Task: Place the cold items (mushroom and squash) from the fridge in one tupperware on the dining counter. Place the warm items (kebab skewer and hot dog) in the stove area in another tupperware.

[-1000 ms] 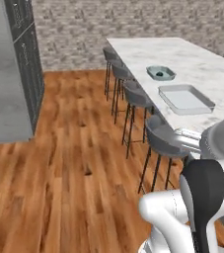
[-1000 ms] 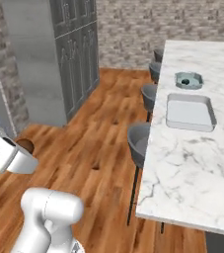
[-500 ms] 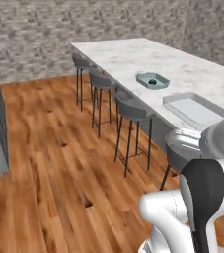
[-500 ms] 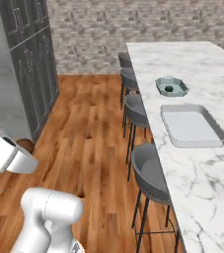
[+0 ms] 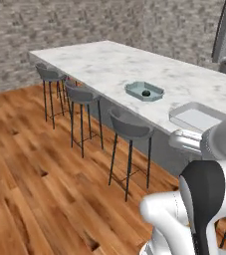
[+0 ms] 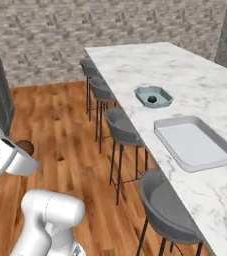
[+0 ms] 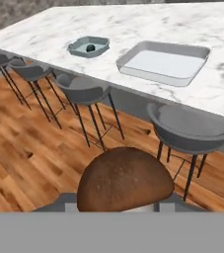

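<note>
In the left base view, the white marble dining counter (image 5: pixel 109 62) carries a small grey-green octagonal tupperware (image 5: pixel 144 91) with a dark round item inside, and nearer to the robot a larger pale grey rectangular tupperware (image 5: pixel 198 117); this view shows the row of grey bar stools (image 5: pixel 129 127) from the side, so one sees how close they stand to the counter edge. If the base drives in carelessly, the arm could hit a stool. In the right base view, the large tupperware (image 6: pixel 195 142) looks empty, and a brown round shape (image 6: pixel 25 148) appears beside the white hand, probably the mushroom, though it is small here. The hand view makes it clear: the brown domed mushroom (image 7: pixel 125 181) sits at the gripper (image 7: pixel 117 207), and the fingers seem clenched on it, although the tips themselves are hidden under the cap. The risk is dropping the mushroom on the wooden floor (image 7: pixel 29 158) on the way to the counter, or putting it in the wrong container.
</note>
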